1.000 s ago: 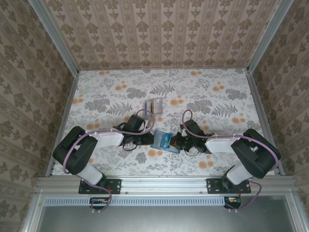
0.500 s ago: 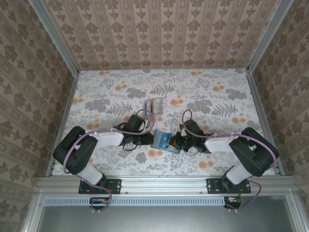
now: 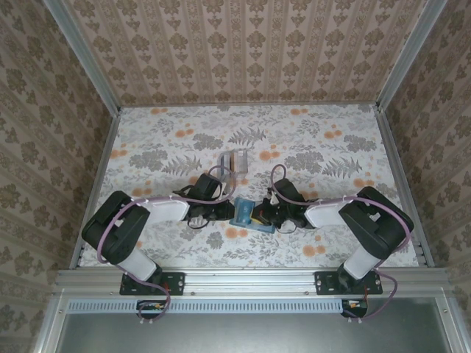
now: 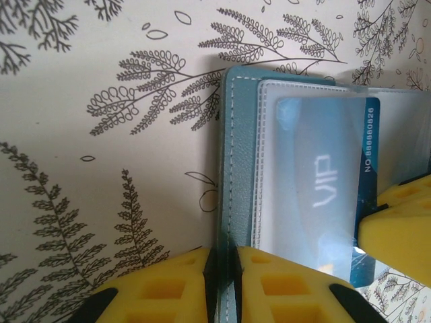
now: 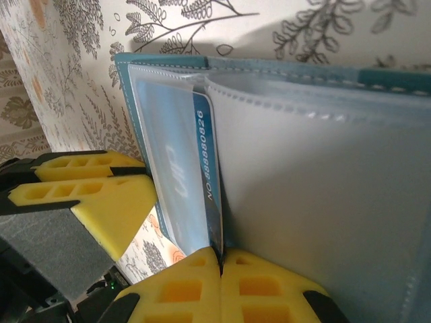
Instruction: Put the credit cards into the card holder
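Reading the top view first: both wrists crowd over the teal wallet [image 3: 245,213] at the near middle of the table [image 3: 331,147], and little of it can be made out from above. A yellow sliver sits near its middle; I cannot tell whether that is a card or a yellow finger.

In the wrist views the wallet runs off the frame on the right. Its lower edge is hidden behind yellow fingers.

Count:
- two grippers
- one wallet
- one card holder
- one card seen for certain
- at least two clear sleeves [image 5: 316,175] inside the wallet

The wallet lies open. The blue card [image 4: 323,195], printed "VIP" with a number strip along one end, sits in the sleeve nearest the teal cover. The sleeve's film glazes most of the card's face, and the numbered end stands bare of it in the right wrist view.

The left gripper [image 4: 222,259] is partly open at the wallet's stitched teal edge, which runs down between its two pads. The right gripper [image 5: 221,259] has its jaws pressed together on the bare numbered edge of the blue card, and that edge runs straight down into the seam between the pads.

The card holder [image 3: 234,159] stands apart, farther out on the table beyond the wallet, clear and greyish. It is too small in the top view to tell whether anything stands in its slots.
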